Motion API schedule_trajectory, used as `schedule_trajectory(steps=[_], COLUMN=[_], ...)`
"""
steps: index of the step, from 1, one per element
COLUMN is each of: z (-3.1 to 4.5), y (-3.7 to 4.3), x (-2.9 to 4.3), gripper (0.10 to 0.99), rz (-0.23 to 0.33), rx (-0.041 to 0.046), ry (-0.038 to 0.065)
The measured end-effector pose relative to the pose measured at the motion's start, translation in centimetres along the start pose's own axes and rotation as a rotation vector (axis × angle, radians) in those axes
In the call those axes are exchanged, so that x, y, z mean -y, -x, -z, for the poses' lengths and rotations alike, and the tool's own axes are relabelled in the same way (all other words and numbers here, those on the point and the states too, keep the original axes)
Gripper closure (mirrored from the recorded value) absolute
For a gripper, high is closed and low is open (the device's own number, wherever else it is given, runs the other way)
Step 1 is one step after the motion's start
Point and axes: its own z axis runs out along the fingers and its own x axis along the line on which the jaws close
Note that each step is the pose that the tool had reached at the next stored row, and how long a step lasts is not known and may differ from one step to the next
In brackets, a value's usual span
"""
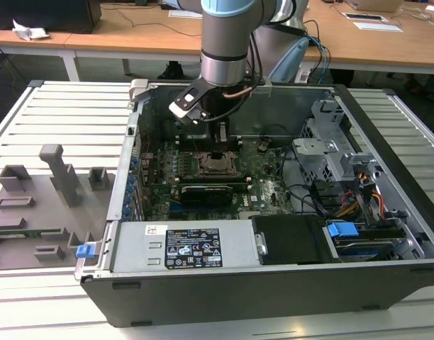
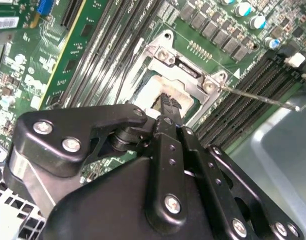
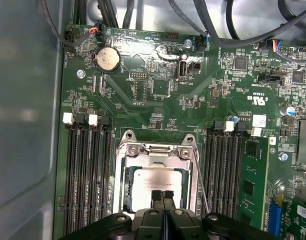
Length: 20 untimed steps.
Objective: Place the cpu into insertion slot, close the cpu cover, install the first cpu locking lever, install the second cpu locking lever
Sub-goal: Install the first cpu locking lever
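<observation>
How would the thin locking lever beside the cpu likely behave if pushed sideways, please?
The locking lever is a thin metal rod, so it probably flexes springily. Its shiny surface looks slippery; a push might slide off. Being slender, it is likely light.

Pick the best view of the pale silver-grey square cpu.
First wrist view: the silver-grey square cpu faces the camera, one edge under the black fingers. Second wrist view: a large part shows beyond them. Exterior view: indistinct beneath the gripper.
</observation>
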Motion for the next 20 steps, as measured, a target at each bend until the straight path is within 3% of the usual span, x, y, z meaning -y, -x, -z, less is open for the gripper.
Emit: schedule_trajectory(steps=[4,8,12,16,20], z=[1.48,2.46,4.75,5.38,5.4], y=[0.06,0.09,0.2,0.23,0.24], x=[0.0,-0.01,-0.01,-0.01,-0.01], gripper=[0.98,0.98,0.98,0.98,0.98], rz=[0.0,0.0,0.0,0.001,0.129], rx=[0.0001,0.0027,0.0072,0.0101,0.0122], ry=[0.0,0.0,0.0,0.0,0.008])
